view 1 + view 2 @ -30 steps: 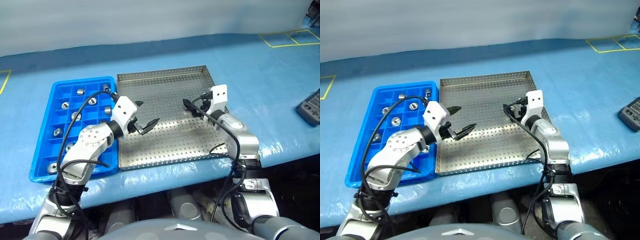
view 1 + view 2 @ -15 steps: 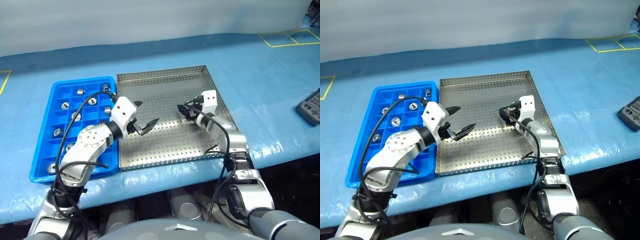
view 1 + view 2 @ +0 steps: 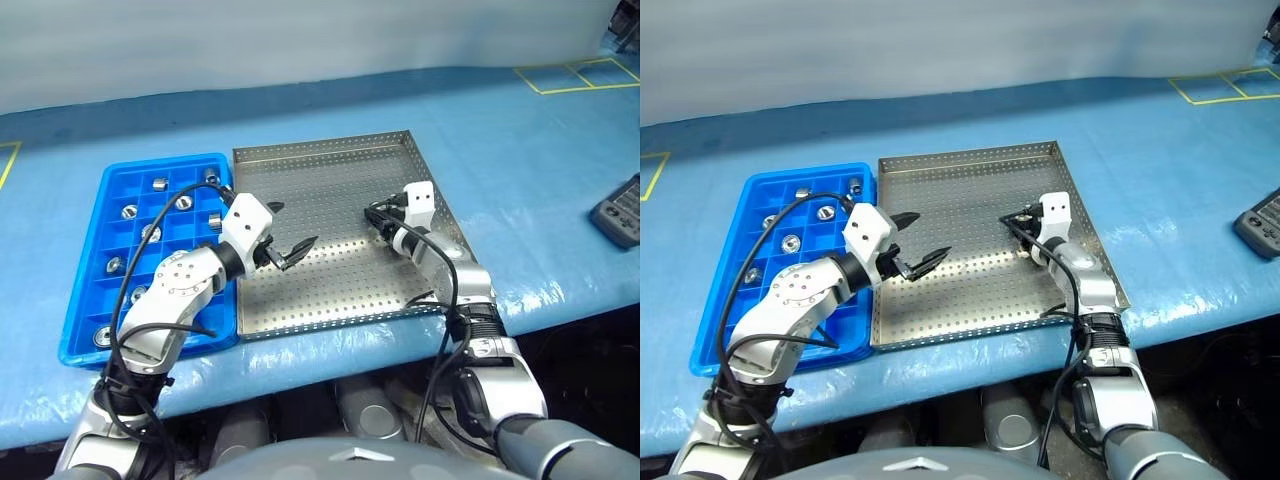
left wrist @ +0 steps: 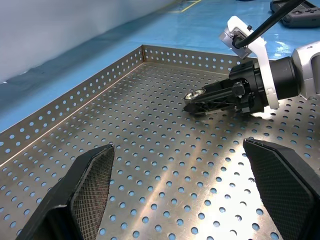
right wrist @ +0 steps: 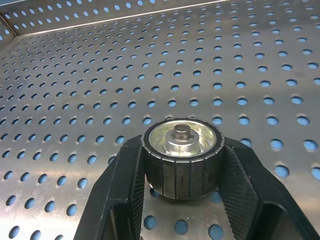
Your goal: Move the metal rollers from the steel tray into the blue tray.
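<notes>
Between the right gripper's (image 5: 181, 200) fingers, a roller's (image 5: 182, 155) underside is hidden.

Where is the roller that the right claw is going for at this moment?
The metal roller sits clamped between the right claw's fingers, low over the steel tray's perforated floor in its right half, near the right rim.

No readable text or labels appear anywhere.

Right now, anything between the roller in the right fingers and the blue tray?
Yes: the left gripper hangs open over the steel tray, between the right gripper's roller and the blue tray.
</notes>
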